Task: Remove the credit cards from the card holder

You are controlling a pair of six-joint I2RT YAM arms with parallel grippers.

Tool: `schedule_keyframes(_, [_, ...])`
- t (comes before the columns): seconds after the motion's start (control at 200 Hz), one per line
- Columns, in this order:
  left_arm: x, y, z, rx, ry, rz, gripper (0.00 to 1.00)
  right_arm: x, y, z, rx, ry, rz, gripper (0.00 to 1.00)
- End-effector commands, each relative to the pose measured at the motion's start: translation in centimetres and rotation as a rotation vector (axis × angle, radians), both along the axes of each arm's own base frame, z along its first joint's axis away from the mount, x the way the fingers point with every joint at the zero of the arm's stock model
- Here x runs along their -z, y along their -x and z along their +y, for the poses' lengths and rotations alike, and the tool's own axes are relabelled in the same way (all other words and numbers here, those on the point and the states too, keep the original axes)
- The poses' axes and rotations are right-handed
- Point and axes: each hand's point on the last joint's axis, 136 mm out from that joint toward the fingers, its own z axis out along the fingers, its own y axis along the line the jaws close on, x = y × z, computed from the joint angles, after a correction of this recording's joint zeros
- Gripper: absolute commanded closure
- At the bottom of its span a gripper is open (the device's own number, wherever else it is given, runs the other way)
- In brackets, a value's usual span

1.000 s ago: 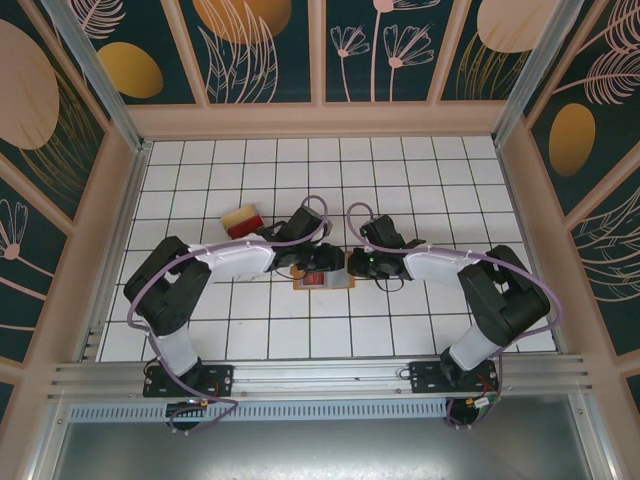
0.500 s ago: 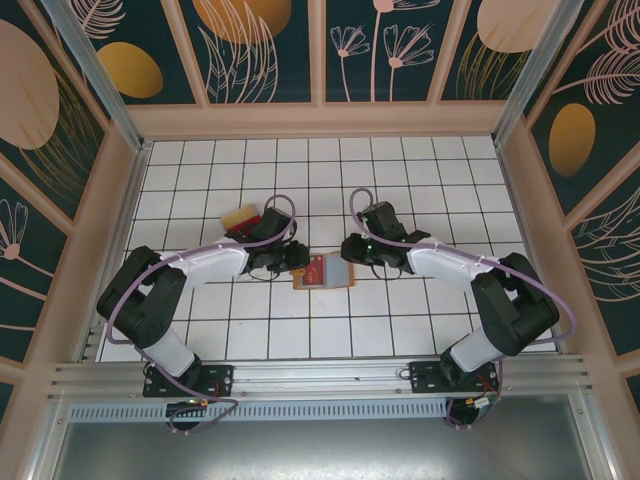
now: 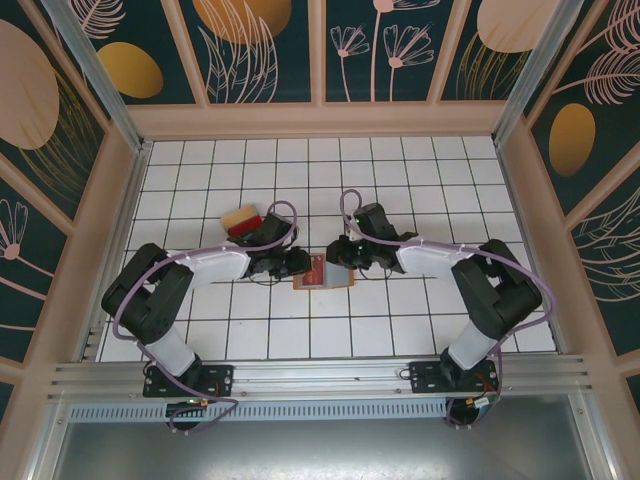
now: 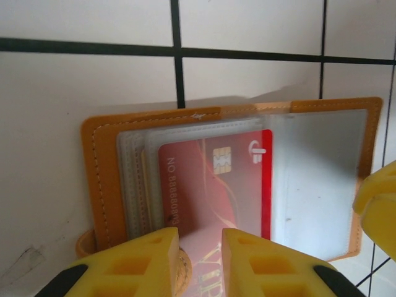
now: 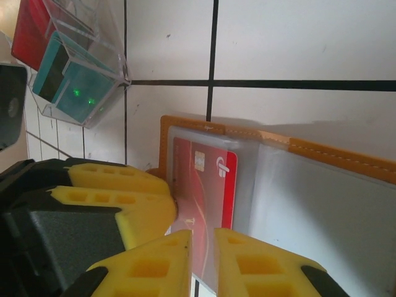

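Top view, card holder: I have the card holder (image 3: 342, 278) lying open and flat on the white tiled surface (image 3: 400, 180), between the two arms, with a red card (image 3: 316, 270) in its left half.
Top view, left end effector: the left end effector (image 3: 298, 263) sits at the holder's left edge.
Top view, right end effector: the right end effector (image 3: 338, 254) sits at the holder's far edge, just beside the red card.
Top view, clear box: a clear box holding cards (image 3: 241, 220) stands behind the left arm, apart from the holder.
Left wrist, red card: the red card (image 4: 210, 179) is tucked in a clear pocket (chip and number show through the plastic) of the orange-brown holder (image 4: 102, 179).
Left wrist, left end effector: I see the left end effector (image 4: 201, 238) clamped on the holder's near edge, its yellow fingers almost together.
Right wrist, right end effector: the right end effector (image 5: 203, 238) has its fingers drawn nearly together over the red card (image 5: 207, 179); I cannot tell whether they pinch it.
Right wrist, left end effector: the left end effector (image 5: 170, 204) is pressed to the holder's (image 5: 346, 161) edge.
Right wrist, clear box: a clear box (image 5: 93, 74) nearby holds a teal card (image 5: 65, 80) and a red one.
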Motion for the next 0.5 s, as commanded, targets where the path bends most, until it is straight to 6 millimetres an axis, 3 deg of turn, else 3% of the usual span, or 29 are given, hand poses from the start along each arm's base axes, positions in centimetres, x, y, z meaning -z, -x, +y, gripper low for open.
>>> schedule_keyframes(0.0, [1.2,0.6,0.1,-0.002,-0.007,0.036,0.75,0.3,0.6,0.9,-0.024,-0.042,0.031,0.83])
schedule_keyframes(0.496, [1.5,0.8,0.3,-0.005,-0.013,0.046,0.75,3.1,1.1,1.2,-0.042,-0.02,0.11,0.83])
